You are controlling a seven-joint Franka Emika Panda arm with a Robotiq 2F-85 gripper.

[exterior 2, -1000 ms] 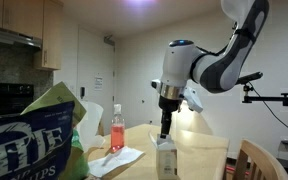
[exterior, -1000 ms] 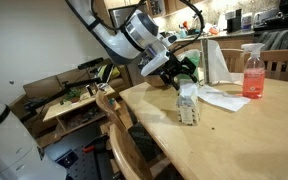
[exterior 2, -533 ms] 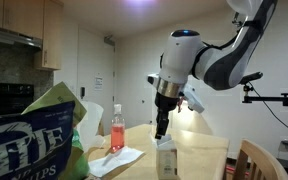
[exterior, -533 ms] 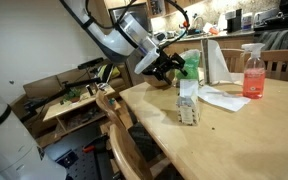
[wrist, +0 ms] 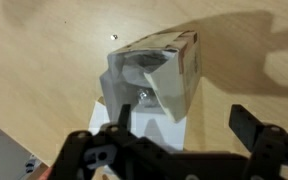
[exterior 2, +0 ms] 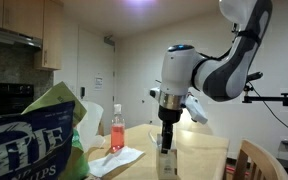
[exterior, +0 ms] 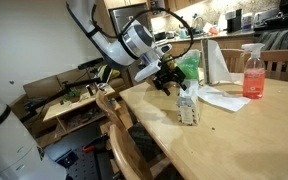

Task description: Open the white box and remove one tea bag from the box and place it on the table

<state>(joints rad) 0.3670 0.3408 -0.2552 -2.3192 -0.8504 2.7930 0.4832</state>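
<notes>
the white box [exterior: 188, 105] stands upright on the table [exterior: 239, 140], near the edge by the wooden chair [exterior: 117, 125]. in the wrist view the white box [wrist: 156, 72] shows its top open, a pale flap spread out toward the camera. something greyish sits inside, but we cannot tell whether it is a tea bag.

the gripper [wrist: 182, 114] hangs just above and beside the box with its two dark fingers [wrist: 246, 124] set wide apart - nothing is held between them. in both exterior views the gripper [exterior 2: 166, 138] points down at a slant over the carton [exterior 2: 166, 160], close to its top; we cannot tell whether it touches.

farther along the table we see flat white paper sheets [exterior: 222, 98] and a spray bottle [exterior: 252, 72] of pink liquid. a green object [exterior: 189, 68] lies behind the arm. in an exterior view a chip bag [exterior 2: 34, 135] fills the near corner - large and blurred.
</notes>
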